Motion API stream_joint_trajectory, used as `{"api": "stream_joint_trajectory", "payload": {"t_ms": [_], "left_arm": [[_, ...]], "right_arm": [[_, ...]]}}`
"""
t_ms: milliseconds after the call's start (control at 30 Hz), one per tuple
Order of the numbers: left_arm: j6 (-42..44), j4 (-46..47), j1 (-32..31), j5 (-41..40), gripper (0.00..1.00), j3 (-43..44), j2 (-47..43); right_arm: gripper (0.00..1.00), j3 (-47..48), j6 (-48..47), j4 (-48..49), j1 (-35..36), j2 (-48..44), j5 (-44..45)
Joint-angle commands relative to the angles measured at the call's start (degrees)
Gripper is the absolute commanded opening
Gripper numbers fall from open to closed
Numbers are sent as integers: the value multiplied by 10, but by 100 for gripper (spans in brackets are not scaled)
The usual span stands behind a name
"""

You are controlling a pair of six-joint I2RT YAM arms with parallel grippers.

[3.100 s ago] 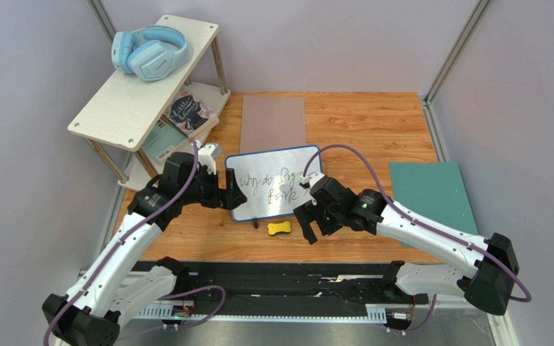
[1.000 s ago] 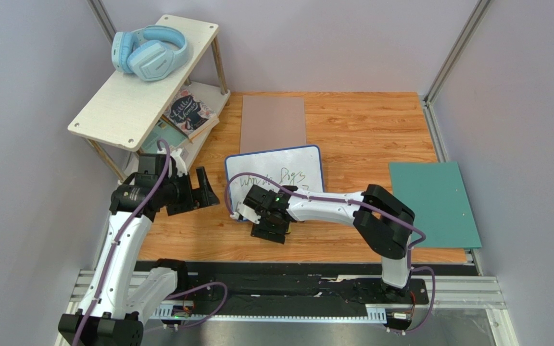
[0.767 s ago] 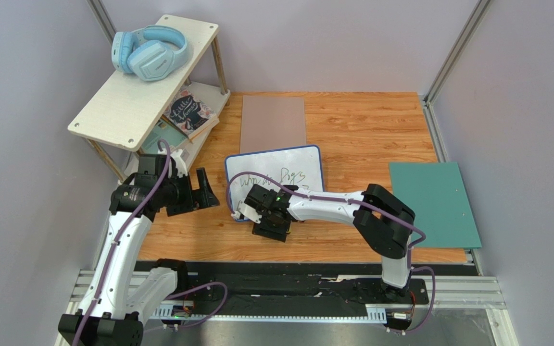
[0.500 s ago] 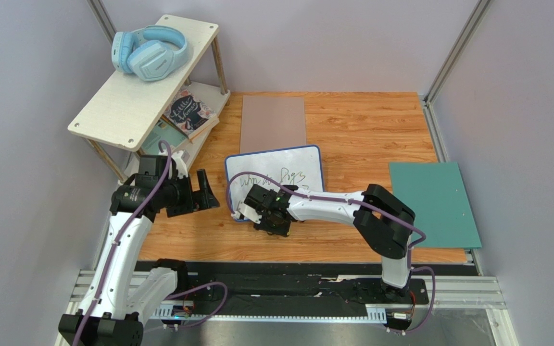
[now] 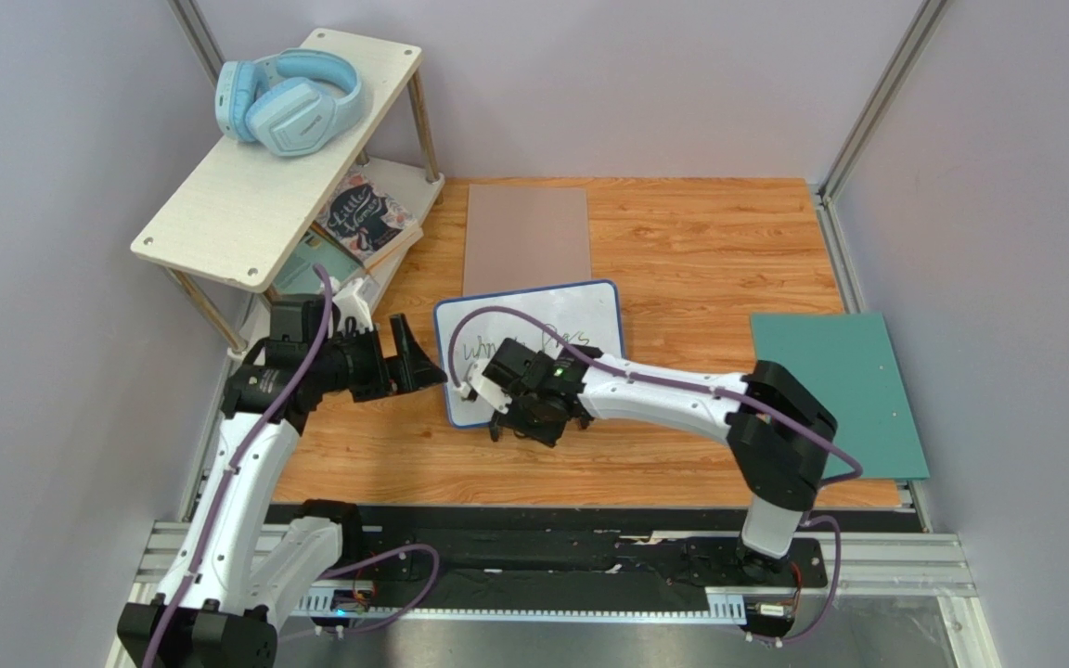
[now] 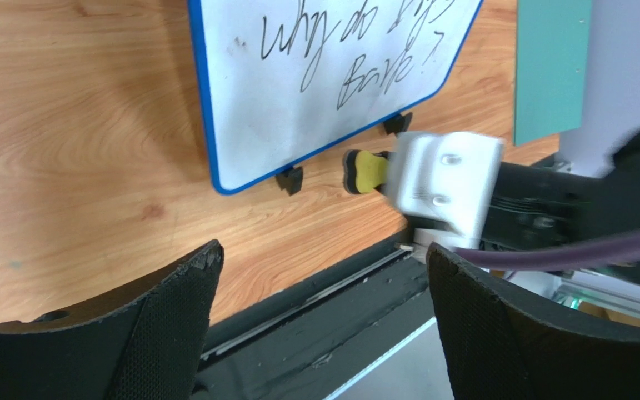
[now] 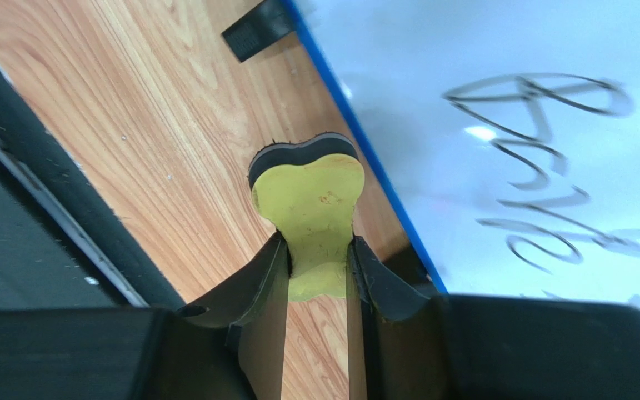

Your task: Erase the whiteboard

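The whiteboard, covered in black handwriting, is seen lying on the wooden table at the centre of the overhead frame. A yellow eraser is clamped at its narrow waist by the right gripper, just beside the board's blue rim. The left gripper is spread wide with nothing grasped, left of the board.

Glossy whiteboard, wood-grain table
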Motion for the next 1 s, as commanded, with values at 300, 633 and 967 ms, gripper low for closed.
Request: {"api": "stream_joint_trajectory", "payload": {"t_ms": [300,633,967], "left_arm": [[-108,308,3,-40,79,-48,72],[-123,408,1,-118,71,-37,191],[-114,577,-26,-53,66,-63,289]], "right_arm": [[1,-31,114,56,-127,-180,-42],[1,-19,148,87,-166,-182,-94],[1,-26,162,106,-186,-183,-113]]}}
